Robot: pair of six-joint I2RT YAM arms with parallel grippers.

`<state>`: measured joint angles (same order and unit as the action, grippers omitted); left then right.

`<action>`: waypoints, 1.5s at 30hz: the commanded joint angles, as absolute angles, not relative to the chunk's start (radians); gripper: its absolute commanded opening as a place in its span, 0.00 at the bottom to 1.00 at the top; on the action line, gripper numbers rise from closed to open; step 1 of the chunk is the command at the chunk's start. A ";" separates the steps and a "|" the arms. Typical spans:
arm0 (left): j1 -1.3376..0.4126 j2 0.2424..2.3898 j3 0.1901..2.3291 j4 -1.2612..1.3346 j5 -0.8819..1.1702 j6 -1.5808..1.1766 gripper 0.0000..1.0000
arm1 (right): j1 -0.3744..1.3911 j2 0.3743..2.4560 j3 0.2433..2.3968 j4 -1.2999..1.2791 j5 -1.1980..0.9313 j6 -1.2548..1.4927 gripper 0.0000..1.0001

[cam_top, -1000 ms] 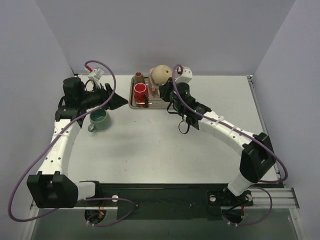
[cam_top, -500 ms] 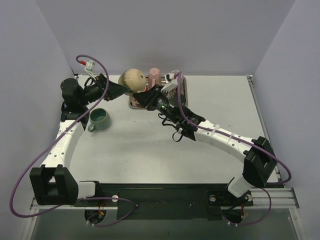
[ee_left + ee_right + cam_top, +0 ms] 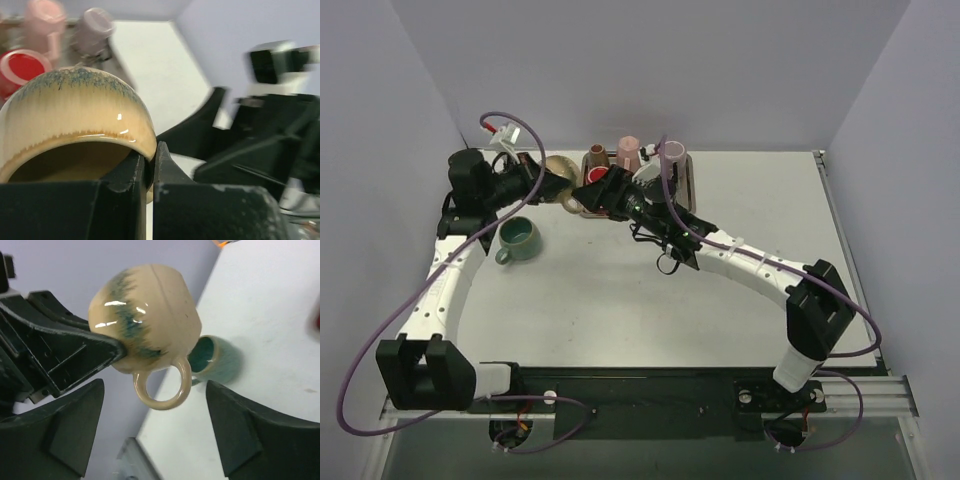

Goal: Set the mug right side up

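A beige mug (image 3: 558,172) with blue-green streaks hangs in the air left of the tray. My left gripper (image 3: 550,181) is shut on its rim (image 3: 147,145), one finger inside the mug and one outside. The mug's opening (image 3: 65,160) faces the left wrist camera. In the right wrist view I see its rounded bottom (image 3: 147,315) and its ring handle (image 3: 162,385) hanging down. My right gripper (image 3: 155,386) stands open just right of the mug, a finger on either side of the handle and touching nothing.
A green mug (image 3: 518,238) stands upright on the table under the left arm. The tray (image 3: 691,188) at the back holds a red mug (image 3: 17,67), a pink mug (image 3: 629,152), a lilac mug (image 3: 673,152) and a brown cup (image 3: 597,155).
The beige mug travelled left from over the tray in the right gripper. The left gripper shut on its rim and the right gripper opened and let go.
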<state>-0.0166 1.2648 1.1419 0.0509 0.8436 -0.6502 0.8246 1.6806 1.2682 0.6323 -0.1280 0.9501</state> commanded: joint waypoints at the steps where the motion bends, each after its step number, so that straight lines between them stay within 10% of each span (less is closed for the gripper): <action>1: -0.098 1.328 1.314 -0.496 0.427 -0.046 0.00 | 0.795 1.649 1.382 0.304 0.024 0.625 0.85; 10: -0.285 1.519 1.353 -0.871 0.153 0.366 0.00 | 0.657 1.921 1.638 0.071 0.084 0.272 0.83; 31: -0.287 1.661 1.181 -0.713 0.195 0.545 0.00 | 0.612 2.463 2.115 0.081 -0.109 0.333 0.72; 39: -0.249 1.623 1.215 -0.795 0.290 0.572 0.59 | 0.612 2.560 2.301 -0.038 -0.066 0.414 0.67; 45: -0.203 1.517 1.285 -0.882 0.379 0.572 0.68 | 0.632 2.562 2.285 -0.064 -0.052 0.440 0.65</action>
